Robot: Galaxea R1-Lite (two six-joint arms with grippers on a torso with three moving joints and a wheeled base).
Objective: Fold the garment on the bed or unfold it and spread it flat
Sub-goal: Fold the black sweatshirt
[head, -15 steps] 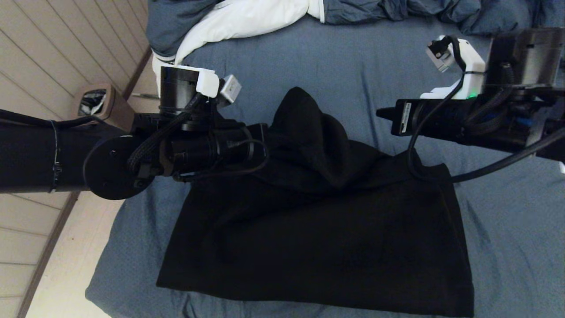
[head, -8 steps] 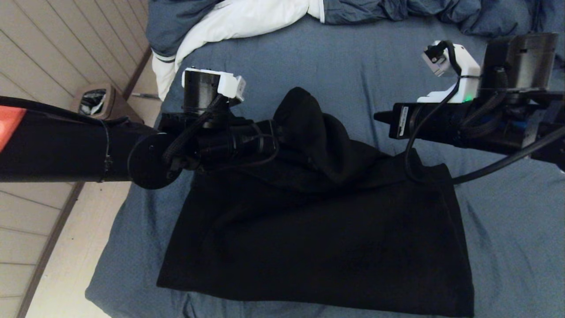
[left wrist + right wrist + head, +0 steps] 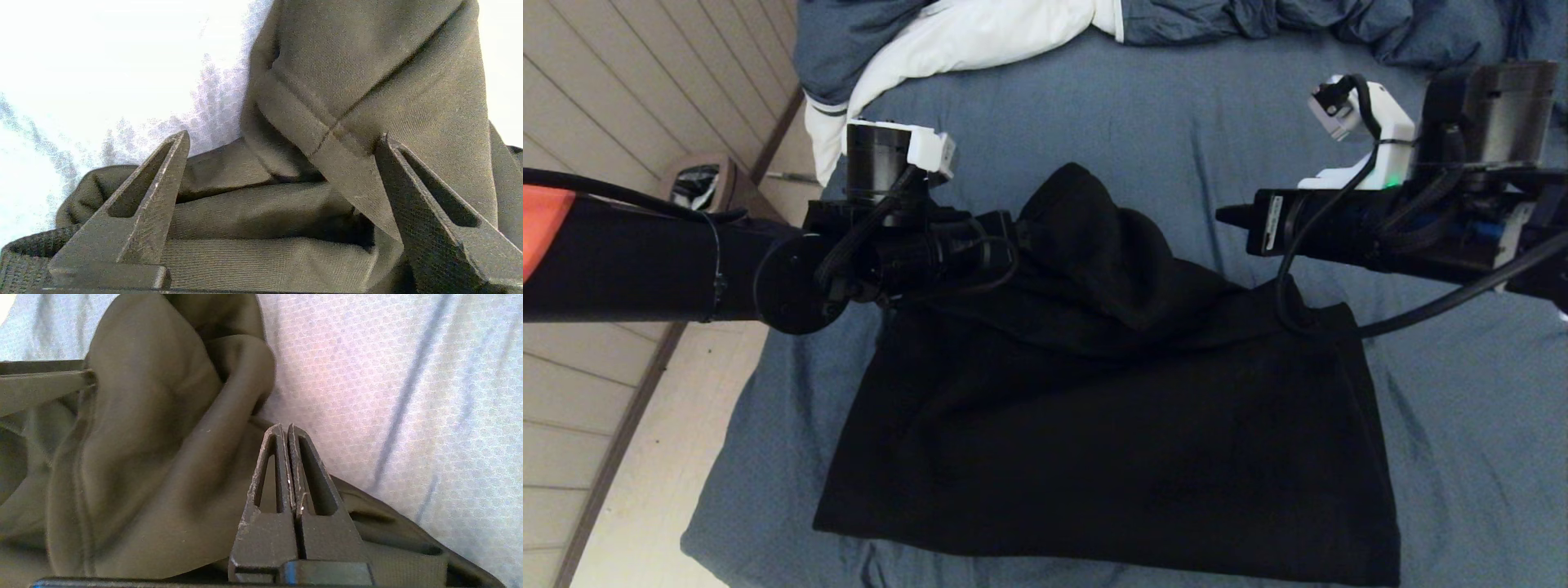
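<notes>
The black garment lies folded into a broad rectangle on the blue-grey bed, its hood heaped up at the far edge. My left gripper is at the hood's left side. In the left wrist view it is open, with folds of the garment lying loose between the fingers. My right gripper hovers over the sheet just past the garment's far right corner. It is shut on nothing, with the hood beside it.
A rumpled blue-grey duvet with white lining lies along the far end of the bed. The bed's left edge drops to a pale wooden floor, where a brown bin stands.
My left gripper has opened wider, and the left arm has reached further right over the bed. The right arm has barely moved.
</notes>
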